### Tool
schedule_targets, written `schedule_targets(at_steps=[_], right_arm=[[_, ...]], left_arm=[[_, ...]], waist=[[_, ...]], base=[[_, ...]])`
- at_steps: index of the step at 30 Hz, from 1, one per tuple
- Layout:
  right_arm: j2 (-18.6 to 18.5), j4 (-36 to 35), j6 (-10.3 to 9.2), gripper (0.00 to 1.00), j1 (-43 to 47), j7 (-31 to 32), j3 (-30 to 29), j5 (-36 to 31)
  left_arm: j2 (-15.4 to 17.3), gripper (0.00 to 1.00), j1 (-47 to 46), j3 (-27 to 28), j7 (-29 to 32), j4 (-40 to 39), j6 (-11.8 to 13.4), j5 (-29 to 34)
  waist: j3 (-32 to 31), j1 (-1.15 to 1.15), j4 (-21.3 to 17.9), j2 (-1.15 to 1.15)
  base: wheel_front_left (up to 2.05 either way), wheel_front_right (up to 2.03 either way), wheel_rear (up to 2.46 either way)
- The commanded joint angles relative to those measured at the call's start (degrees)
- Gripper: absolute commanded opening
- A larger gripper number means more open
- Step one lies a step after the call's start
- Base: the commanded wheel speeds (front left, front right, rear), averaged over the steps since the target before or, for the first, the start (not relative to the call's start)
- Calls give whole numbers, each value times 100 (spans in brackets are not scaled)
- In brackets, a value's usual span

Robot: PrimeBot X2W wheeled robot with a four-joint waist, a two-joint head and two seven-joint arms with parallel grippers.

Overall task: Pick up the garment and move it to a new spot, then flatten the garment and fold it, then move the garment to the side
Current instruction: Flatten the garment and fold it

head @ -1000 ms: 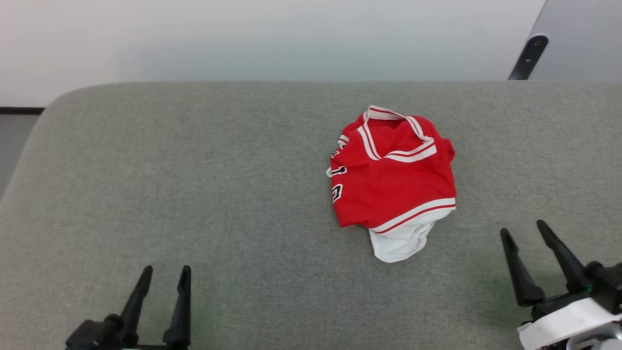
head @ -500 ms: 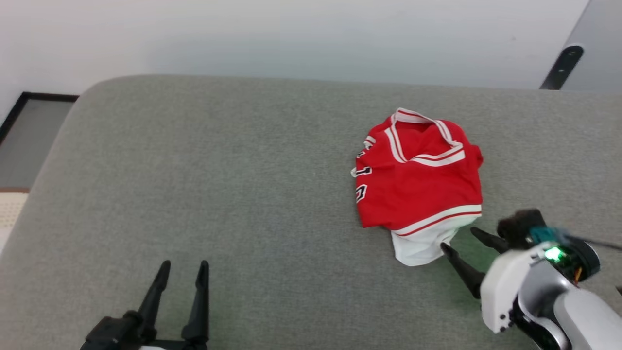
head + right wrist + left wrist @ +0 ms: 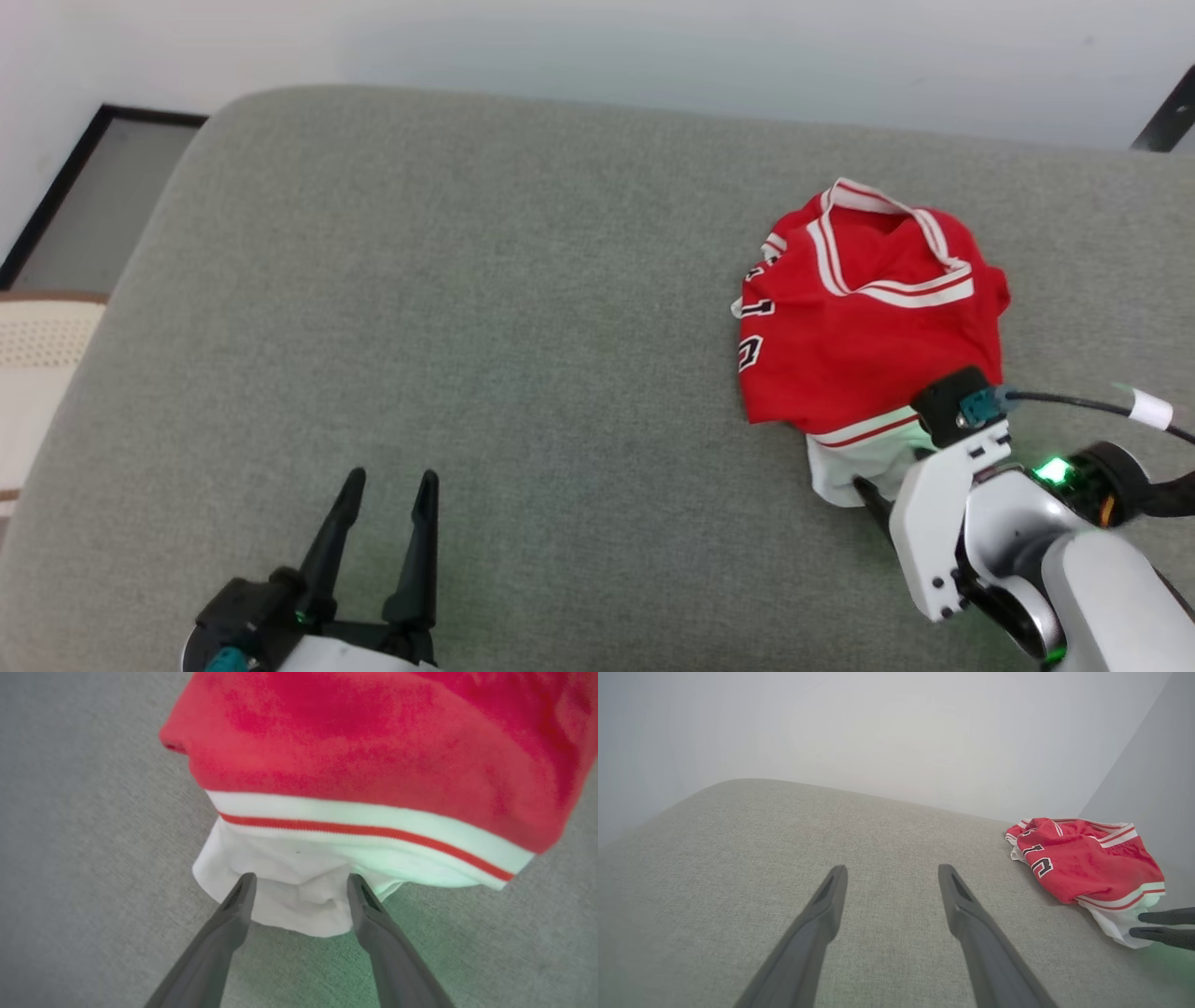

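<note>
The garment [image 3: 868, 345] is a crumpled red jersey with white-and-red striped trim, black lettering on its left side and a white sleeve at its near edge, lying on the grey cushioned surface [image 3: 467, 327] at the right. My right gripper [image 3: 301, 879] is open, its two fingers straddling that white sleeve [image 3: 299, 896] without closing on it. In the head view its wrist covers most of the fingers, and one fingertip [image 3: 868, 493] shows beside the sleeve. My left gripper [image 3: 392, 478] stands open over bare cushion at the lower left, far from the garment [image 3: 1083, 863].
A white wall runs behind the cushion. Dark floor [image 3: 103, 205] and a cream-coloured object [image 3: 37, 355] lie past the cushion's rounded left edge. A black cable with a white tag [image 3: 1150, 408] trails from my right wrist. A dark bar [image 3: 1167, 121] leans at the upper right.
The head camera has swung left. My right gripper has reached forward and left to the garment's white sleeve, staying open. The garment has not shifted on the cushion.
</note>
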Motion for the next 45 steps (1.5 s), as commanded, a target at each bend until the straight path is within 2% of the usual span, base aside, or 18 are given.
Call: schedule_targets(at_steps=[1, 7, 15, 16, 17, 18, 19, 20, 27, 34, 45], right_arm=[[-14, -67, -8, 100, 126, 165, -66, -178], [-147, -450, -8, 100, 391, 790, 56, -462], [-290, -770, -8, 100, 493, 1037, -45, -706], [-315, -790, -8, 95, 488, 1062, -52, -744], [-326, -801, -8, 65, 483, 1062, -83, -755], [-326, -809, -8, 43, 489, 1067, -121, -772], [-348, -816, -8, 4, 492, 1083, -151, -834], [-357, -818, -8, 0, 490, 1100, -160, -861], [-289, -909, -9, 0, 388, 934, -402, -953], [-228, -1183, -8, 0, 343, 674, -883, -998], [-780, -1233, -8, 0, -179, 405, -1997, -1229]], left_arm=[[-13, 100, -86, -9, -6, 0, -13, -29], [-31, 100, -202, -80, -6, 18, -14, -84], [-32, 100, -336, -192, -6, 2, -14, -197], [-33, 100, -351, -209, -6, 0, -14, -210], [-34, 100, -364, -224, -6, 0, -14, -205], [-39, 100, -378, -232, -6, 2, -14, -223], [-48, 100, -396, -246, -6, 3, -14, -244], [-54, 100, -411, -256, -6, 7, -14, -256], [-77, 100, -414, -270, -6, 58, -14, -298], [-21, 100, -393, -274, -6, 16, -14, -281], [97, 100, -558, -374, -7, -115, -14, -277]], waist=[[126, 0, 80, 0], [240, 0, 120, 0], [409, 0, 236, 0], [430, 0, 255, 0], [451, 0, 274, 0], [467, 0, 288, 0], [488, 0, 306, 0], [501, 0, 319, 0], [494, 0, 308, 0], [378, 0, 84, 0], [484, 0, -260, 0]], base=[[0, 0, 0], [0, 0, 0], [0, 0, 0], [0, 0, 0], [0, 0, 0], [0, 0, 0], [0, 0, 0], [0, 0, 0], [0, 0, 0], [0, 0, 0], [0, 0, 0]])
